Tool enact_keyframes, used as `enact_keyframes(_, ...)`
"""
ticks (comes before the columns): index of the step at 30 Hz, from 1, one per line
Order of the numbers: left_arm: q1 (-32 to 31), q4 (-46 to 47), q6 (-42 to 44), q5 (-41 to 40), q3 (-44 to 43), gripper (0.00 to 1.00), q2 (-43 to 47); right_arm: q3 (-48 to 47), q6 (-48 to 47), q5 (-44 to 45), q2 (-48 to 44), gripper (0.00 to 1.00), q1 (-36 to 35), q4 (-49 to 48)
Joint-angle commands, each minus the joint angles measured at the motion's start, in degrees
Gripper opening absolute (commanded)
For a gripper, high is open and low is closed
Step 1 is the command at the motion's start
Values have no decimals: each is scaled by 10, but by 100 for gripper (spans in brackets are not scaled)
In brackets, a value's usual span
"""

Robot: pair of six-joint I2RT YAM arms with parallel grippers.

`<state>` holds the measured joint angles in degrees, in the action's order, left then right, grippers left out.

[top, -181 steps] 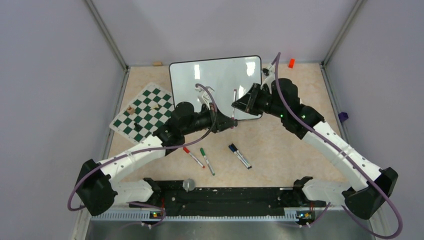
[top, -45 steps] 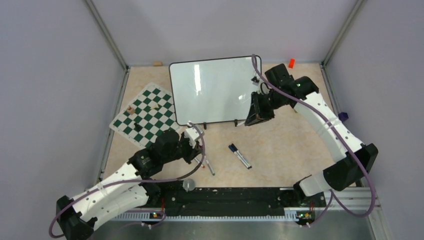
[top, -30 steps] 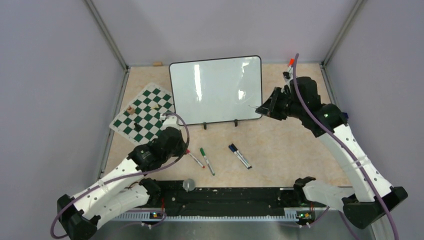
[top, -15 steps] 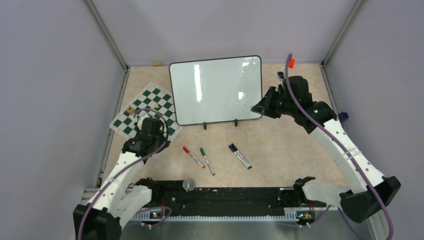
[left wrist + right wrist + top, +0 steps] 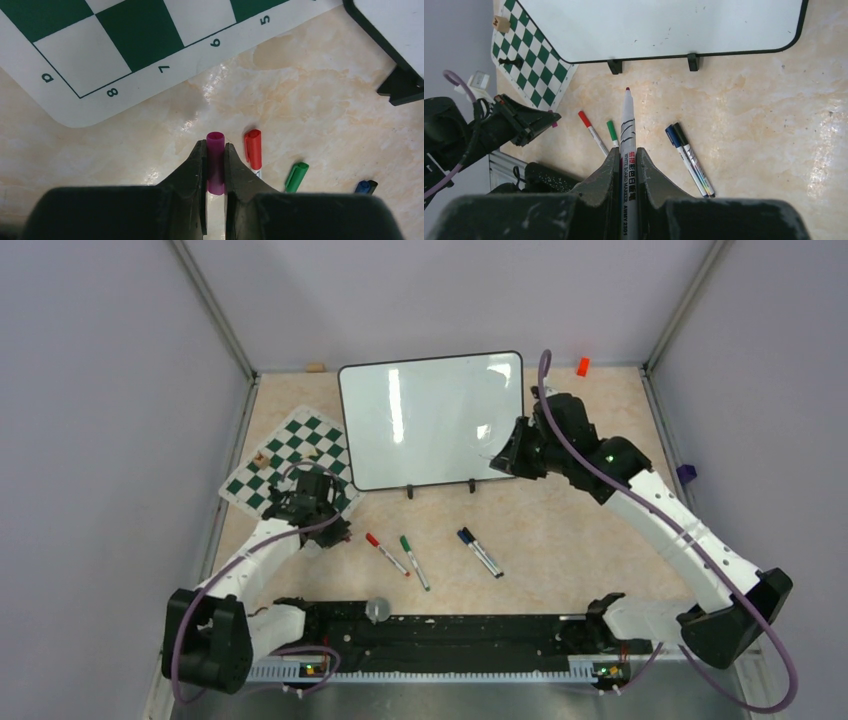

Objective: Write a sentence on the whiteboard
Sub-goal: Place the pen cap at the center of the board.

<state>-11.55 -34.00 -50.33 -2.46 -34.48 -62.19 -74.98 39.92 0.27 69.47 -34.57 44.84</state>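
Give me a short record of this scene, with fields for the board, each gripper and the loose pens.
whiteboard: blank, no writing visible
right gripper: shut on uncapped marker, by the board's right edge
left gripper: shut on purple cap, near chess mat corner
loose on table: red marker, green marker, blue marker, black marker

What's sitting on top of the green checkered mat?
A small tan piece and a little black piece sit on the chess mat. From above, the left arm covers some near squares, so anything on those is hidden.
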Motion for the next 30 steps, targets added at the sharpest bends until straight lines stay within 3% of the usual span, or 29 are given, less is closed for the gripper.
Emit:
enact_keyframes(1,3,27,-17,-13,9,0,-38,-28,5,28,-4,0,-13,-32)
enact_keyframes(4,4,23,-12,-27,4,6,-65,-24,2,30,-10,0,-13,-43)
enact_keyframes(10,4,-19,-13,-38,-21,50,-66,-14,-21,36,-27,0,-13,-45)
enact_keyframes(12,4,-34,-15,-37,-30,59,-49,-9,-22,40,-29,0,-12,-45)
enact_keyframes(15,4,-64,-14,-31,-46,63,-30,-6,-24,51,-26,0,-13,-44)
enact_keyframes(23,4,-97,38,-1,-103,69,52,-88,-25,208,36,0,-28,45)
enact_keyframes(26,4,-89,72,55,-119,74,82,-157,-38,266,68,0,-45,79)
enact_keyframes(30,4,-83,73,72,-117,76,112,-271,-30,363,136,0,-95,174)
